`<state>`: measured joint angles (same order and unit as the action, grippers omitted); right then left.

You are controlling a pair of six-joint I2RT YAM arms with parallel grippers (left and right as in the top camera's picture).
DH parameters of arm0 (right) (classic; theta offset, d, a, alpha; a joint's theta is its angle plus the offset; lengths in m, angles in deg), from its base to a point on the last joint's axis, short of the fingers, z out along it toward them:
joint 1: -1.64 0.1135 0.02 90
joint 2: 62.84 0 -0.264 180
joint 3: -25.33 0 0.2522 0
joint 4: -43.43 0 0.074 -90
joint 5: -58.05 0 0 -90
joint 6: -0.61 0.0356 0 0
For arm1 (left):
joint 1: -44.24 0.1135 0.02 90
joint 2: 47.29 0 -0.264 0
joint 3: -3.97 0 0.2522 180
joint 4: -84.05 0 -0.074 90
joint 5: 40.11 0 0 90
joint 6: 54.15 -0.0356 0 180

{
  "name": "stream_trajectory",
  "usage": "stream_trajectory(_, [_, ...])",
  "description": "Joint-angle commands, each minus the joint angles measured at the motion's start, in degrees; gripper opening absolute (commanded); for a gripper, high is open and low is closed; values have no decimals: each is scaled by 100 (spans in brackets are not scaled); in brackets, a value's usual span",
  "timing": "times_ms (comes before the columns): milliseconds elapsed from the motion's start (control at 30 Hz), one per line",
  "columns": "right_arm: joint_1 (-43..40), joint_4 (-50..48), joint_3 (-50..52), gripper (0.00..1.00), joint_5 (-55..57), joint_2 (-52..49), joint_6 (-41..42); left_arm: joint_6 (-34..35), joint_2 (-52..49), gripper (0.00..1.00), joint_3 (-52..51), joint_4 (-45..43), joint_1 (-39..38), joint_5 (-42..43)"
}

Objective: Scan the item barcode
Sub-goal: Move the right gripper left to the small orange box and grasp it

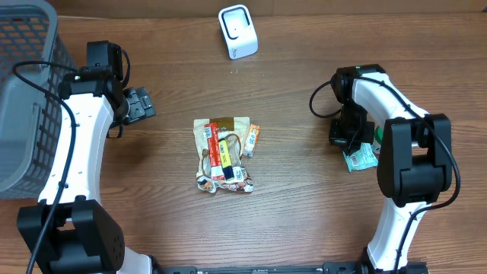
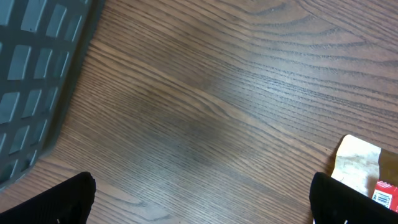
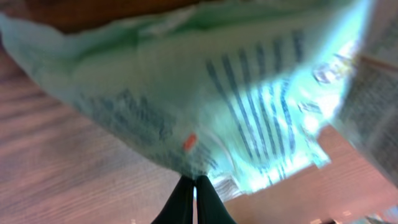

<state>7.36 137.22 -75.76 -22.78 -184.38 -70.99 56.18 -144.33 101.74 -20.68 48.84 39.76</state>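
Though blurry, mint-green packet (image 3: 155, 81), dark barcode (image 3: 261, 106).

Here's the wooden table (image 1: 304, 228), carrying a grey mesh basket (image 1: 19, 53) far left, a white scanner (image 1: 238, 32) up top, a heap of snack packets (image 1: 221, 156) dead centre, and a pale green packet (image 1: 361, 158) out right.

Pale green packet (image 3: 205, 93), barcode lines visible, pinched by right claw (image 3: 194, 180)

White-shelled left arm (image 1: 76, 144) and right arm (image 1: 384, 95), black joints (image 1: 411, 164), black left tool (image 1: 142, 104), looping black cables (image 1: 311, 103).
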Motion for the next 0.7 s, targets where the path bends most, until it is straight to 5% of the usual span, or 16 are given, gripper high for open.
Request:
stream_trajectory(0, [7,160,-577,5,-195,-39,-118,-107,79,100,79,-7,-13,-37])
stream_trajectory(367, [448,-391,-1051,33,-2863,-39,-166,-107,79,100,79,-7,-13,-37])
stream_trajectory(400, [518,-557,-1051,41,-3115,-42,-140,-107,79,100,79,-7,-13,-37])
stream_trajectory(467, [664,-881,-1051,77,-3668,-42,-24,-107,79,100,79,-7,-13,-37])
stream_trajectory(500, [739,-1008,-1051,81,-3899,-42,-20,-107,79,100,79,-7,-13,-37])
stream_trajectory(667, [1180,-1338,-1051,81,-4181,-42,328,-107,79,100,79,-9,-13,-37])
